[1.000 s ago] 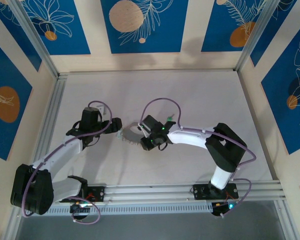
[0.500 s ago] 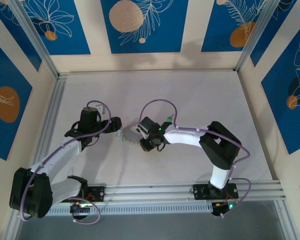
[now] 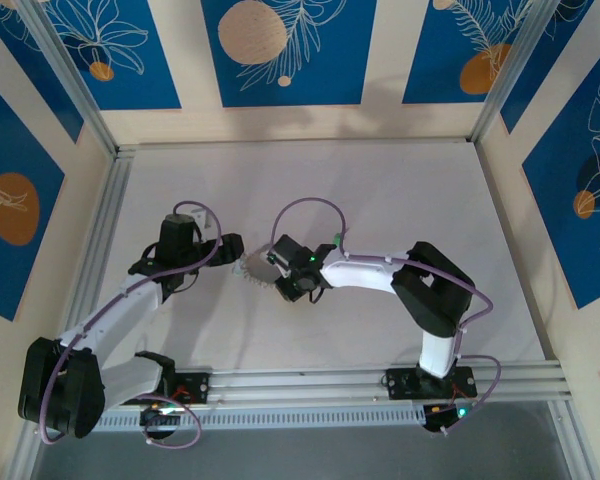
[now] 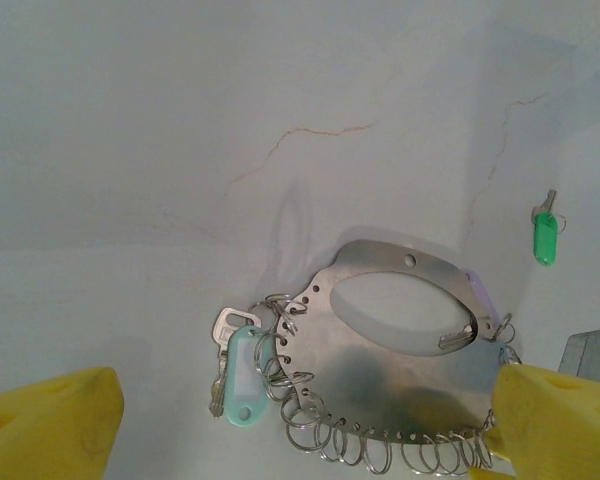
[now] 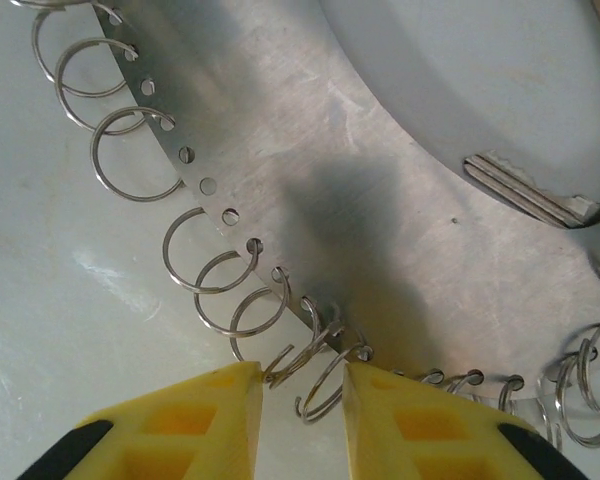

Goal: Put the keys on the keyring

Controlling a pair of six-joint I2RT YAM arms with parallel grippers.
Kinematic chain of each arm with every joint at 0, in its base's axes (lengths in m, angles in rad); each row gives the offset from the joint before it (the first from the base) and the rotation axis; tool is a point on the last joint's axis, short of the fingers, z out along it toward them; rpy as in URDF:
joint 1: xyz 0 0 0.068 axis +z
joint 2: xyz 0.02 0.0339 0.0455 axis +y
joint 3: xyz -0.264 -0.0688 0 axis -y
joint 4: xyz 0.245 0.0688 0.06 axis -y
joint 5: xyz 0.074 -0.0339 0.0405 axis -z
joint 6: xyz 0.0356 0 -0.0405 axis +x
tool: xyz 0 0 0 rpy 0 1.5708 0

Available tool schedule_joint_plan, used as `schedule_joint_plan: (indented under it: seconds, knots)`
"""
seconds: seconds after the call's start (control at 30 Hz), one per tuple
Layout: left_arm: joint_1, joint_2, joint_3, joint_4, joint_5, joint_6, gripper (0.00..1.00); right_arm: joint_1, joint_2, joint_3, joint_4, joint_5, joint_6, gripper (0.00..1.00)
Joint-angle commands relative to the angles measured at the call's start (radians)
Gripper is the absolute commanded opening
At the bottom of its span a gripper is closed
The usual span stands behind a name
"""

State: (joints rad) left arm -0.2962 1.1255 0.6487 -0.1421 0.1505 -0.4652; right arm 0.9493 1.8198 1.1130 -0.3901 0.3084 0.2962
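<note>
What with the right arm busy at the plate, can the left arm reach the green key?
Doubtful: the green key lies uncovered past the metal plate, but the right arm's wrist and cable crowd the way to it.

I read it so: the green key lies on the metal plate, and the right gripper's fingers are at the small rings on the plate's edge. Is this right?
Not quite. The left wrist view shows the green key on the table, apart from the metal plate. The right gripper is indeed at the small rings on the plate's edge.
</note>
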Motion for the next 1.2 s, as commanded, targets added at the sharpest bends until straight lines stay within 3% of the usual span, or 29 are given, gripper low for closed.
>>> schedule_joint_plan:
  seconds: [0.0,0.57,0.8,1.17]
  knots:
    - [0.007,-0.017,-0.001,0.004,0.021,-0.007,0.95,0.009,0.005,0.013,-0.022,0.013,-0.015,0.27]
    - [0.007,-0.013,-0.002,0.000,0.032,-0.004,0.95,0.005,-0.086,-0.068,0.073,-0.067,-0.072,0.00]
    - [0.006,-0.023,-0.006,-0.003,0.049,0.002,0.95,-0.026,-0.185,-0.129,0.119,-0.201,-0.125,0.00]
    - [0.001,-0.033,-0.027,-0.013,0.061,0.001,0.95,-0.078,-0.187,-0.215,0.148,-0.271,-0.154,0.02]
